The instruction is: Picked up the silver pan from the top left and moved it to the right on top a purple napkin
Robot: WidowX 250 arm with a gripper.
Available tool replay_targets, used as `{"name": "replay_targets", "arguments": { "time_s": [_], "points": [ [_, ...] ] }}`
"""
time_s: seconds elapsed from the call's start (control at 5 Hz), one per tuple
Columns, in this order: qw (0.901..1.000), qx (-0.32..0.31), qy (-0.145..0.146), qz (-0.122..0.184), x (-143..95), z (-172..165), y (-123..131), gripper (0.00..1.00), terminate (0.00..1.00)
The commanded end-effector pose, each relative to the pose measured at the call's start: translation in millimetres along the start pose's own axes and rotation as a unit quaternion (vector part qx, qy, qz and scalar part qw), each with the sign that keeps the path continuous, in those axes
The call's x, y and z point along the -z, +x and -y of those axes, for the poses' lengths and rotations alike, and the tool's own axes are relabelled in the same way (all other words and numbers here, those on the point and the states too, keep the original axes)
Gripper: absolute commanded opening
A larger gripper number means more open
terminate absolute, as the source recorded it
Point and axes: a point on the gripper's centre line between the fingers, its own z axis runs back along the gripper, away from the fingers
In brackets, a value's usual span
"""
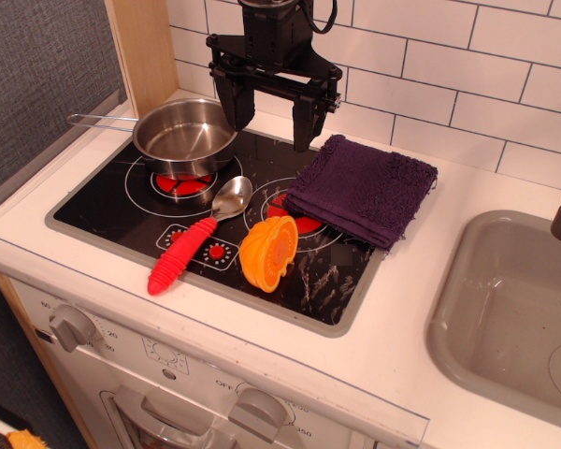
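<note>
Steel gleams: the silver pan [185, 137], round and straight-walled, sits on the glossy black stovetop's [122, 208] back-left burner. Fuzzy purple napkin [365, 188] lies right. The gripper [272, 123] hangs between, jaws apart. Ribbed red-handled spoon [197, 236] in front.

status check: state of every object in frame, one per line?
Shiny steel saucepan: upright, empty, on left burner.
Dark purple terry napkin: folded, nothing on it.
Red-handled silver spoon: lying flat, bowl up.
Orange ridged plastic piece: tipped on its side.
Black gripper: open, above stove.
</note>
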Motion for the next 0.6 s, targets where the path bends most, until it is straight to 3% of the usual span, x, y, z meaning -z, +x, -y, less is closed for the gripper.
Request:
{"name": "replay_targets", "arguments": {
  "time_s": [0.0,0.4],
  "points": [
    [1.0,0.0,0.0,0.0,0.0,0.0,0.0,1.0,0.0],
    [0.9986,-0.052,-0.006,0.003,19.7,-68.2,29.6,1.0,0.0]
  ]
}}
